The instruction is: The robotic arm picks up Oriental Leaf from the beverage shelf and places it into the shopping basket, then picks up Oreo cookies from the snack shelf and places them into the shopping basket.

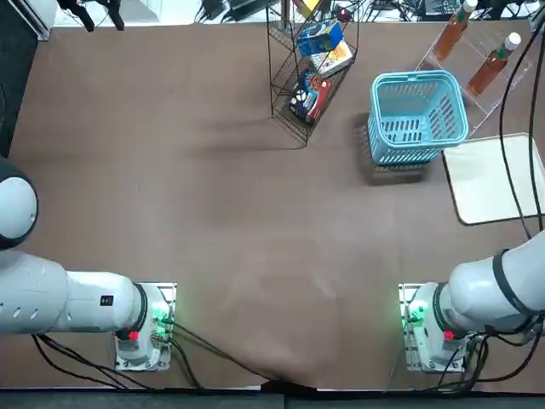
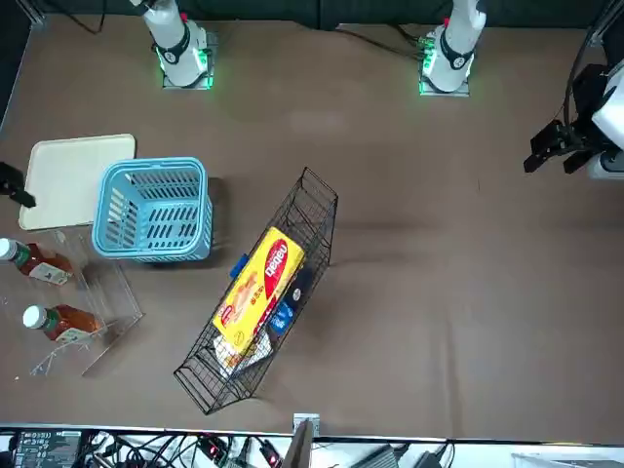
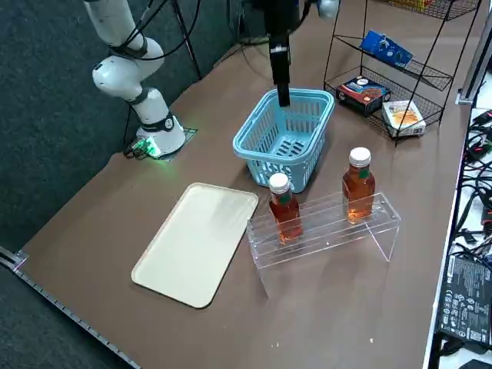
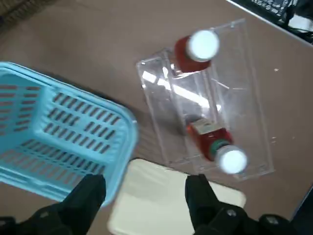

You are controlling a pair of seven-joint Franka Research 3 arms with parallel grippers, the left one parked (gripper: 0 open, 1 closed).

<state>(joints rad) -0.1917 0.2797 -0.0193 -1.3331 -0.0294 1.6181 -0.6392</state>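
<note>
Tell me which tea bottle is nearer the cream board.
The bottle at the clear rack's end beside the board; the other bottle stands nearer the wire rack. The right pincer hangs open above the table.

Snack shelf (image 1: 287, 117) stood at desk's (image 1: 170, 213) far side, packs (image 1: 318, 38) tiered within | shopping basket (image 1: 417, 119) set right | beverage shelf (image 1: 479, 109), two bottles (image 1: 490, 72) held, beyond | tray (image 1: 490, 183) laid before it | right gripper (image 4: 142, 183) raised near tray

Brown tabletop (image 3: 369, 315) beside a dark grey-green wall (image 3: 46, 115).
</note>
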